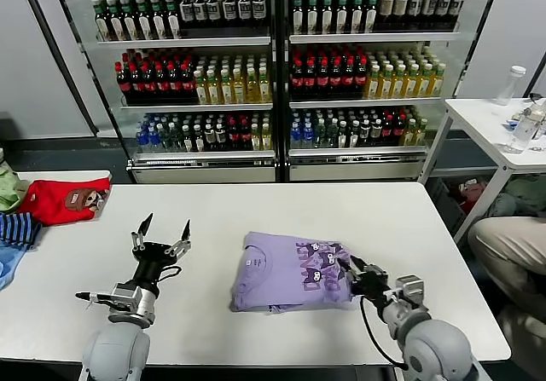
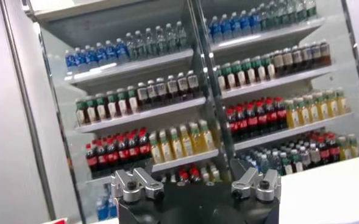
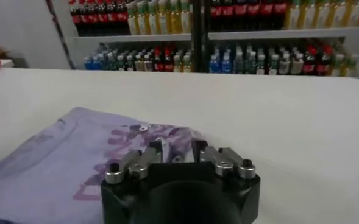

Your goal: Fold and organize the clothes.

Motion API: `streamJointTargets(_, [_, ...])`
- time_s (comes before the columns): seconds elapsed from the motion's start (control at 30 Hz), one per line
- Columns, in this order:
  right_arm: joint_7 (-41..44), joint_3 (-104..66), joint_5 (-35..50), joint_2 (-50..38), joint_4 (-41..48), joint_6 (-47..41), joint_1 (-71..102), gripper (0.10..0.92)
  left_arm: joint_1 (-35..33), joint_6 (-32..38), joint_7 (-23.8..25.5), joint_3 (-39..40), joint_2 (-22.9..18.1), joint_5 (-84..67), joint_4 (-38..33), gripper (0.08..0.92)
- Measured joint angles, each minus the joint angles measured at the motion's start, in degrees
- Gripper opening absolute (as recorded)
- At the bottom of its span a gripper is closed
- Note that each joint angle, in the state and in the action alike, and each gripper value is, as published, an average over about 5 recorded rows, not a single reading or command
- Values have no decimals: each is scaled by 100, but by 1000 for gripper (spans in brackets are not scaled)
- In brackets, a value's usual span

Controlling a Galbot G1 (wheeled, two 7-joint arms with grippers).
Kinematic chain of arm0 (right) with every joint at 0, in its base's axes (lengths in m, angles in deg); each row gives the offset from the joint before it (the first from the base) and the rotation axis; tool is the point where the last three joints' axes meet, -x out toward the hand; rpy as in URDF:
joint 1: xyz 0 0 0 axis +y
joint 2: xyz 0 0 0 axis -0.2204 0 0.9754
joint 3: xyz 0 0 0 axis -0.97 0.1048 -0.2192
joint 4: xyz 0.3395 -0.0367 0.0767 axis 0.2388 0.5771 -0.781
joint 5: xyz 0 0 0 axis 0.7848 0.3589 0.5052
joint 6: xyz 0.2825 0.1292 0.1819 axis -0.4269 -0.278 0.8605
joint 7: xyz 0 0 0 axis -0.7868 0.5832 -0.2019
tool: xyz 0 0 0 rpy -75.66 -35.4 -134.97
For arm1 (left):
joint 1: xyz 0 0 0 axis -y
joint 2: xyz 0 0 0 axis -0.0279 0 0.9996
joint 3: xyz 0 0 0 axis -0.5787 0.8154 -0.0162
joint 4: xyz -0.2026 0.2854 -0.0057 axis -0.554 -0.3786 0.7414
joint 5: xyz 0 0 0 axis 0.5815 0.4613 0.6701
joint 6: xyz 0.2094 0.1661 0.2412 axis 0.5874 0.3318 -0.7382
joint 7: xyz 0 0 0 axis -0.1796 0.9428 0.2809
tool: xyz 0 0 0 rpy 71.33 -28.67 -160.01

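Note:
The clothes, a lavender T-shirt (image 1: 286, 274) with a dark cartoon print, lie folded into a rectangle on the white table (image 1: 256, 204), right of the middle. My right gripper (image 1: 348, 270) sits low at the shirt's right edge. In the right wrist view the shirt (image 3: 63, 152) spreads under the gripper (image 3: 177, 147), whose jaws stand slightly apart over the printed cloth, open. My left gripper (image 1: 166, 225) points level forward on the left of the table, wide open and empty, well clear of the shirt. In its own wrist view the left gripper (image 2: 194, 171) faces the drink shelves.
A red bear-print garment (image 1: 64, 200), a navy-striped one (image 1: 19, 228) and a green one (image 1: 8, 187) lie at the table's far left. Coolers full of bottles (image 1: 273, 66) stand behind. A small white table (image 1: 490, 121) and a seated person's leg (image 1: 512, 245) are at the right.

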Motion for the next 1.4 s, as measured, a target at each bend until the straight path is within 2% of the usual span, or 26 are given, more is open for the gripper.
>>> streamJointTargets(0.37, [19,-593,-686,-157,-178,323,283,763,64,266,131,-73,-169,64,-25,823])
streamJointTargets(0.47, [31,-688,-914,-168,-142,470,245,811,28,294,146,-121,-192,77,-92,823])
streamJointTargets(1.03, [99,-1196,-1653,-104,44,1110,405,823,-105,357,182,-269,-305,148,-343,823])
streamJointTargets(1.4, [94,-1150,-2034,58,317,1340,241,823,-102,502,235,-333,-215,131,-328,823])
